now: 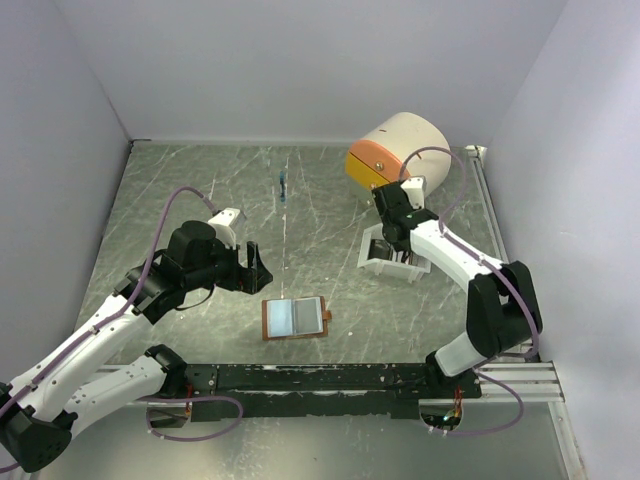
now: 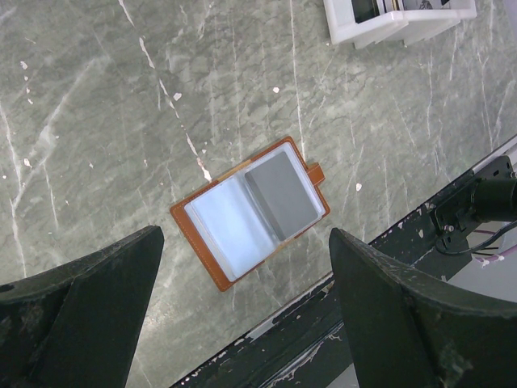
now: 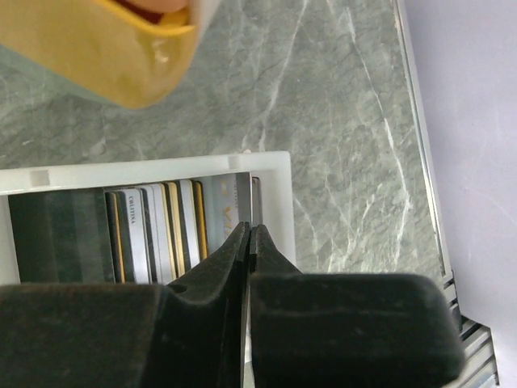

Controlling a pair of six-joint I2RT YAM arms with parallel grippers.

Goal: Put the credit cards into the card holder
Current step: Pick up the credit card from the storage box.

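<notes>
The card holder point(image 1: 295, 317) point(image 2: 250, 212) lies open and flat on the table near the front rail, brown outside with pale pockets. A grey card point(image 2: 281, 194) fills the pocket on its snap-tab side. My left gripper point(image 1: 258, 268) point(image 2: 244, 259) hangs open above and just left of it, with nothing between its fingers. Several credit cards point(image 3: 161, 226) stand on edge in the white tray point(image 3: 161, 171) point(image 1: 372, 264). My right gripper point(image 1: 395, 243) point(image 3: 250, 228) reaches down into the tray's right end, shut on the edge of one grey card point(image 3: 245, 194).
A cream-and-orange rounded drawer box point(image 1: 400, 150) point(image 3: 105, 56) sits just behind the tray at the back right. A small blue object point(image 1: 283, 187) lies at the back centre. The black base rail point(image 1: 330, 378) runs along the near edge, close below the card holder.
</notes>
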